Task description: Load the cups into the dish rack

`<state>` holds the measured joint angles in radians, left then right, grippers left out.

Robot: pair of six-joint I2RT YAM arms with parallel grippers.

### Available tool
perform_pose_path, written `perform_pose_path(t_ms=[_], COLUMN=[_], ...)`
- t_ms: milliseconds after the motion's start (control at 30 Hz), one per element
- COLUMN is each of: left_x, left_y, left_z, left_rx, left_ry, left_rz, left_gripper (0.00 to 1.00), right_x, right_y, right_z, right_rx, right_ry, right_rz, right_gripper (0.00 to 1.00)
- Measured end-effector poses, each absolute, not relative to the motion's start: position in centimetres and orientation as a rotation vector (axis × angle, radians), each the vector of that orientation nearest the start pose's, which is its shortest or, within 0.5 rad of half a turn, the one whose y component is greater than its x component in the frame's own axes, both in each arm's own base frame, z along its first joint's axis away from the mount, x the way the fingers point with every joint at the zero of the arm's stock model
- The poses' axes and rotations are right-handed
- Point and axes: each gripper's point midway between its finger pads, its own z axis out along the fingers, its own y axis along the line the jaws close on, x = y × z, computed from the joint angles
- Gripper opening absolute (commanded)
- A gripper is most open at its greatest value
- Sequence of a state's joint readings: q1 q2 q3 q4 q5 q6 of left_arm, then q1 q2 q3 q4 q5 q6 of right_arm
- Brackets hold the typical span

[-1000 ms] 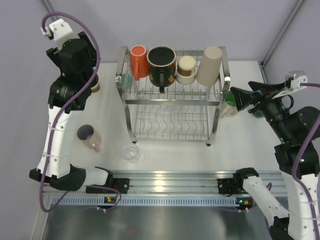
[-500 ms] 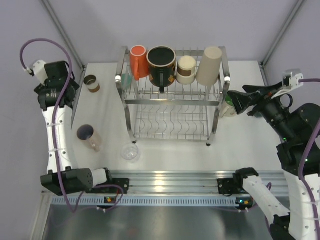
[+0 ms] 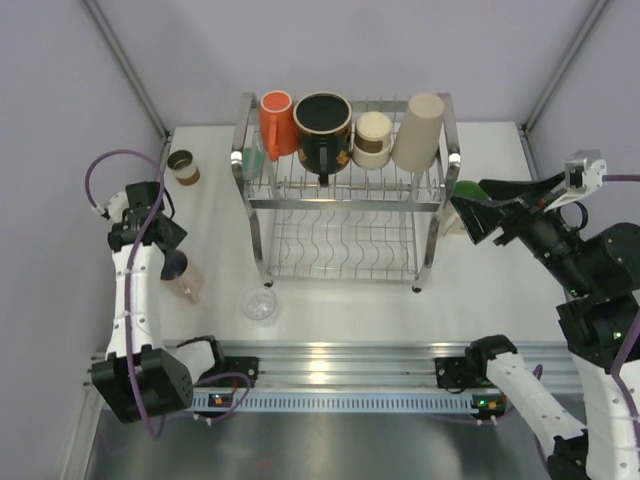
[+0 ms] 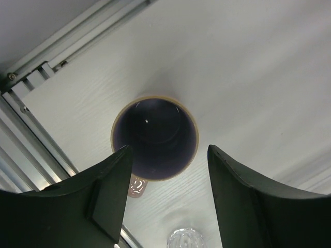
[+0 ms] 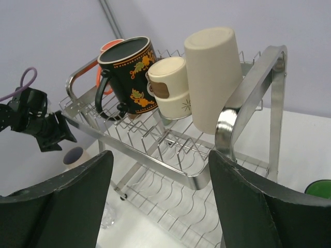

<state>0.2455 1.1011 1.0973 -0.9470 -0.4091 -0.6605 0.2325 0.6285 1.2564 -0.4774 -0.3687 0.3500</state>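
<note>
The dish rack stands mid-table. Its top tier carries an orange cup, a black patterned mug, a brown-cream mug and a tall beige cup. A pink mug with a dark inside stands upright at the left. My left gripper hovers open right above it, one finger on each side of its rim. A clear cup sits in front of the rack. My right gripper is open beside the rack's right posts, partly covering a green cup.
A small brown cup stands at the back left of the table. A teal cup leans at the rack's left end. The aluminium rail with the arm bases runs along the near edge. Frame posts rise at both back corners.
My left arm has swung down from the back left corner to just above the pink mug, and its jaws have narrowed a little. The right gripper has shifted slightly toward the rack.
</note>
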Motion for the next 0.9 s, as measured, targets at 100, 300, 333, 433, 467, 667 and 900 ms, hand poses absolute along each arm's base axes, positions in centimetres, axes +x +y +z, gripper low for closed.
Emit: perform_pose_path(t_ms=[100,300,333,433,467,667,900], left_x=[23.8,24.3,24.3,24.6,24.7,25.2,25.5], left_y=[10.0,8.8,8.8,8.6,8.6,8.6,8.6], left_z=[17.0,15.0,14.8,14.0,13.8,12.6,11.3], left_rx=[-1.233,-1.244,-1.246,-1.256,-1.26,-1.269,-1.277], left_ry=[2.171,2.207,2.212,2.227,2.229,2.249,2.28], left_rz=[0.298,0.214,0.21,0.2,0.199,0.198,0.199], left_gripper=[0.64,0.64,0.64,0.61,0.61,0.55,0.45], right_x=[17.7,17.1,17.1,17.1,17.1,17.1,17.1], right_y=[12.3,12.2,12.2,12.2,12.2,12.1,12.1], right_z=[45.8,46.1,46.1,46.2,46.2,46.1,46.1], right_rx=[-0.241,-0.267,-0.269,-0.274,-0.274,-0.279,-0.284], right_ry=[1.444,1.42,1.418,1.415,1.414,1.413,1.412], right_rz=[0.739,0.721,0.719,0.711,0.709,0.702,0.698], right_gripper=[0.76,0.76,0.76,0.76,0.76,0.76,0.77])
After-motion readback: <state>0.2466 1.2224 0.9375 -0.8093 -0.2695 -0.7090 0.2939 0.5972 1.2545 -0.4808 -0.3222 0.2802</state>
